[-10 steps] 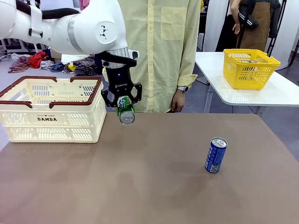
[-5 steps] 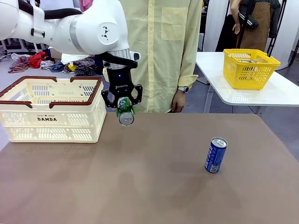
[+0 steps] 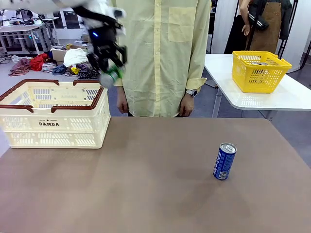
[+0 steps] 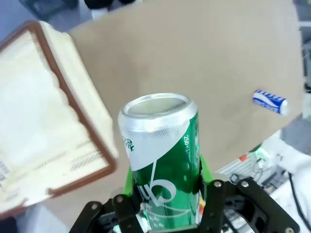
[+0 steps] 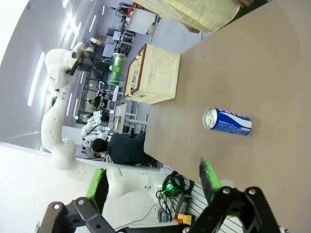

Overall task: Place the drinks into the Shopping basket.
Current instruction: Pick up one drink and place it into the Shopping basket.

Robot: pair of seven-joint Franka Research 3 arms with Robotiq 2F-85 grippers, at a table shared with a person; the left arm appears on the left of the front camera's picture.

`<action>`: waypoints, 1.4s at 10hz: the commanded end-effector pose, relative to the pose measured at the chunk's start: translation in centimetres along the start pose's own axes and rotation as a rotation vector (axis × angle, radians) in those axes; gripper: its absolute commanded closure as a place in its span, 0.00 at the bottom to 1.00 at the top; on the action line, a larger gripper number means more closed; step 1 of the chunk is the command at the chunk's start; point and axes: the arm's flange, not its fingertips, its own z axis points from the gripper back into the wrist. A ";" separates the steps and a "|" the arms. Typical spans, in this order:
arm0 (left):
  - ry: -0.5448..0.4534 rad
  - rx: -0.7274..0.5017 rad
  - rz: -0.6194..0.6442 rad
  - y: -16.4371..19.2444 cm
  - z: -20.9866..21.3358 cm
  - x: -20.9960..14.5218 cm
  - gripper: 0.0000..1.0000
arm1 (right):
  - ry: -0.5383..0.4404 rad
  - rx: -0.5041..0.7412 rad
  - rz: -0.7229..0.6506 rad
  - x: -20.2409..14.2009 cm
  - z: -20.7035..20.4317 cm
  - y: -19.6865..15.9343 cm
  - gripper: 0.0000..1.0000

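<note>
Green can point(image 3: 112, 74) is clamped between the left gripper point(image 4: 164, 187) fingers, in the air by the Shopping basket point(image 3: 29, 108) far right corner. Blue can point(image 3: 224, 161) stands upright on the table point(image 3: 146, 184). Right gripper point(image 5: 153, 182) fingers are spread wide.

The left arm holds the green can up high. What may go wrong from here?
The green can in the left gripper hangs near the right rim of the Shopping basket, not over its middle; released here, it may strike the rim or miss. The person stands close behind: a swing might touch them.
</note>
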 end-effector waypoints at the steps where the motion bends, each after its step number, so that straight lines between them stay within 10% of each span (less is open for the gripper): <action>1: -0.028 -0.043 -0.090 5.8 3.9 0.6 1.00 | -0.012 0.014 0.005 0.4 0.0 0.4 0.00; 7: -0.295 -0.075 0.344 18.8 -1.6 -4.5 1.00 | -0.012 0.014 0.005 0.4 0.0 0.4 0.00; 11: -0.147 -0.115 0.511 21.6 -3.9 -4.5 1.00 | -0.012 0.014 0.005 0.4 0.0 0.4 0.00; 14: -0.260 -0.084 0.420 22.8 -5.0 -3.9 1.00 | -0.012 0.014 0.005 0.4 0.0 0.4 0.00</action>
